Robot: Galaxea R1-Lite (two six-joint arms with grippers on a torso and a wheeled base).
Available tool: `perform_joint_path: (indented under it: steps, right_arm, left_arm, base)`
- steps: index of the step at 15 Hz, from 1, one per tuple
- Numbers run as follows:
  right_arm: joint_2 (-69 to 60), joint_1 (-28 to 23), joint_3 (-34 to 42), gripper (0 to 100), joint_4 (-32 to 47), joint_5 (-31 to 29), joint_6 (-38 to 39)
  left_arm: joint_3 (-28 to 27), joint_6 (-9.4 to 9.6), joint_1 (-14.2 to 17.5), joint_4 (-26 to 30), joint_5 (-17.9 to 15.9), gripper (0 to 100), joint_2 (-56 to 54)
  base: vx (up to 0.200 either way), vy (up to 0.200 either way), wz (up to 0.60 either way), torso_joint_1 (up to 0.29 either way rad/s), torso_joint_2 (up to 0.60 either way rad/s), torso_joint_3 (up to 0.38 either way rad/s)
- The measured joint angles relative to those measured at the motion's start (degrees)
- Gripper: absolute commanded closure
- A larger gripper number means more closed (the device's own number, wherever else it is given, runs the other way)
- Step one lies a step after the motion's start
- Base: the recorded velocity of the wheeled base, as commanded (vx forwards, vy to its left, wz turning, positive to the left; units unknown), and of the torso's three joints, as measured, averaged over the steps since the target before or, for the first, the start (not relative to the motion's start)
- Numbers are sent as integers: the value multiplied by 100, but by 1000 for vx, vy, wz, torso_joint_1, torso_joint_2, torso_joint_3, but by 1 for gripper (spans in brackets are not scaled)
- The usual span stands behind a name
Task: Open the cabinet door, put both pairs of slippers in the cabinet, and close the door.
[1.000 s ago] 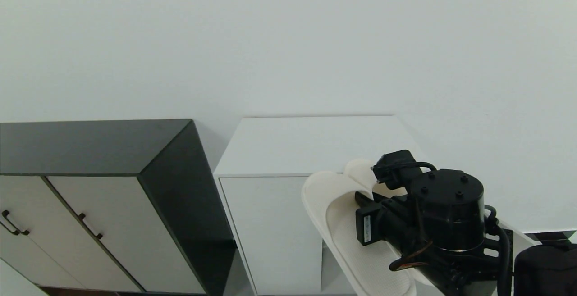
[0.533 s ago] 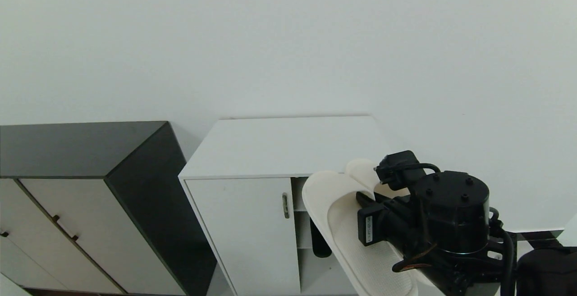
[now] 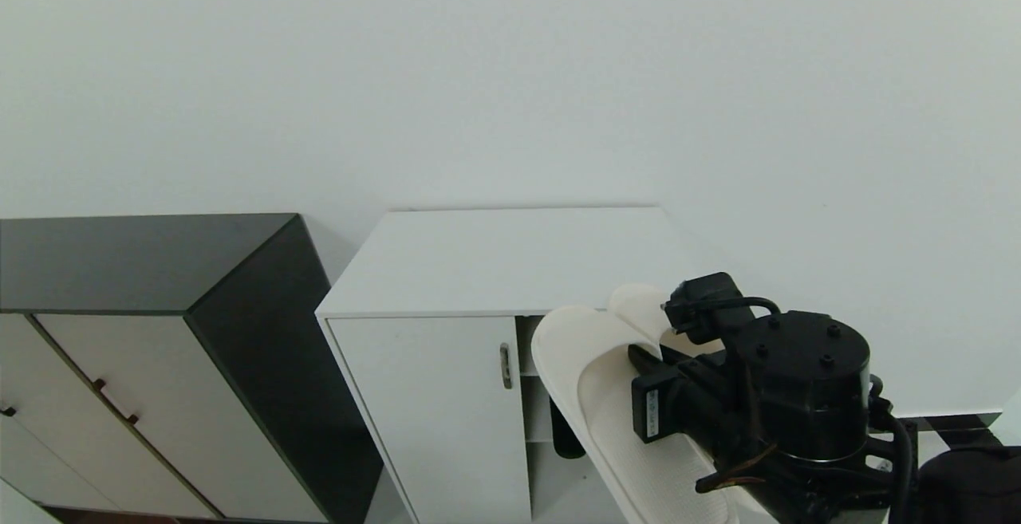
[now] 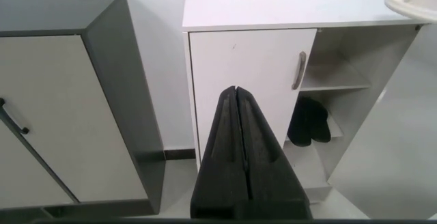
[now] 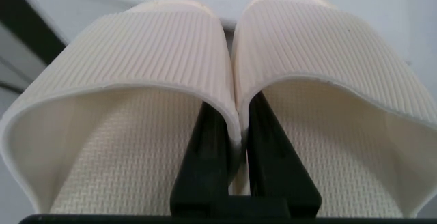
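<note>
Two seemingly light, floppy slippers (image 5: 157, 53) hang before the cabinet (image 3: 510, 257), their adjoining inner edges pinched by the right gripper (image 5: 237, 125); the left gripper (image 4: 235, 98) is closed on nothing.

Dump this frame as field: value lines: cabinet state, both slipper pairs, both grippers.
cabinet: white cabinet, left door shut, right compartment open
pair one: black slippers inside the open compartment, under the shelf
pair two: cream slippers held up in front of the open compartment
right gripper: shut on cream slippers, pinching their adjoining inner sides
left gripper: shut, empty, facing the cabinet
neighbour: dark cabinet on the robot's left, doors shut
</note>
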Motion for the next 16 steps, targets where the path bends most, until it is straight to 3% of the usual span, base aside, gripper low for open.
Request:
perform_joint_path:
  steps: [6,16]
  right_arm:
    - [79,-12,177,100,-243,27,-152]
    - [187,-4,229,100,-377,32,-156]
  left_arm:
    - [0,2,0,-2,0,100,0]
    - [0,5,0,-2,0,100,0]
  base:
    - [0,0,0,-34,74,46]
    - [0,0,0,-206,480,274]
